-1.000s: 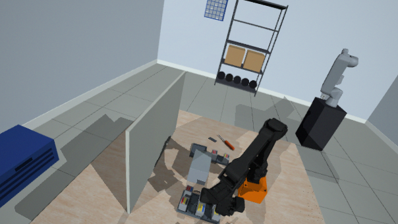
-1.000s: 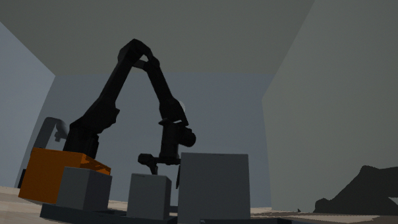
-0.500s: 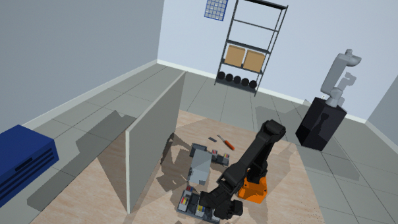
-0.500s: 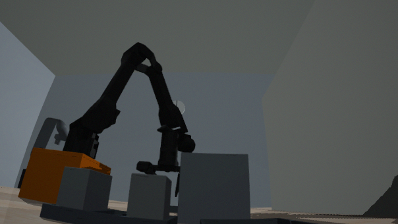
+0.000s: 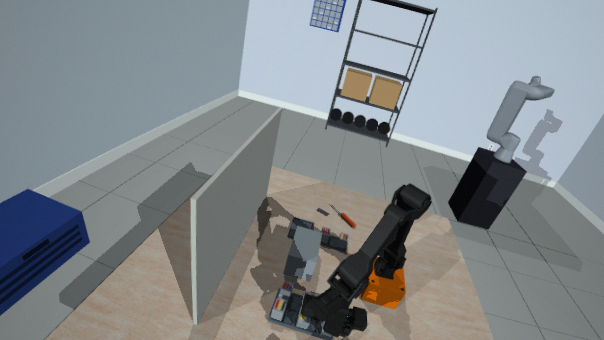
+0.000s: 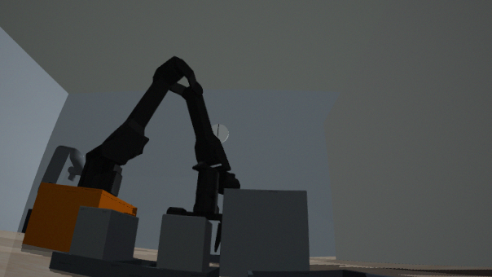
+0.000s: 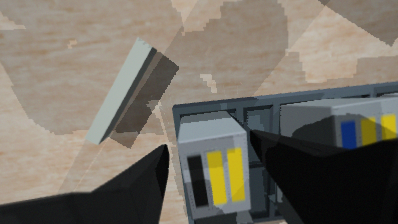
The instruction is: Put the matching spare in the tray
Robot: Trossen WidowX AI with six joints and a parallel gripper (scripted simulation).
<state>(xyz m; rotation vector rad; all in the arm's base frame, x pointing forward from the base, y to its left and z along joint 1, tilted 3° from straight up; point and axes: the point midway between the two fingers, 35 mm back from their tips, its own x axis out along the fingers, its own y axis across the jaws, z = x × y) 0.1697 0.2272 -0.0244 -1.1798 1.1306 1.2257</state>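
A dark rack [image 7: 176, 112] [image 5: 274, 314] on the wooden floor holds several grey spares with coloured stripe codes. My gripper [image 7: 209, 143] [image 5: 311, 312] is open, with its fingers down on either side of the spare [image 7: 212, 165] striped black, yellow, yellow. I cannot tell whether the fingers touch it. A second spare [image 7: 360, 125], striped blue, yellow, yellow, stands to its right. The grey mounted unit [image 5: 304, 247] stands further back, and its back face is hidden. In the exterior view one finger [image 6: 217, 238] shows between grey boxes.
A tall grey partition [image 5: 230, 210] stands left of the rack. A pale flat strip [image 7: 122, 92] lies on the floor beside the rack. An orange-handled screwdriver [image 5: 343, 216] lies behind the unit. The arm's orange base [image 5: 385, 287] is at the right.
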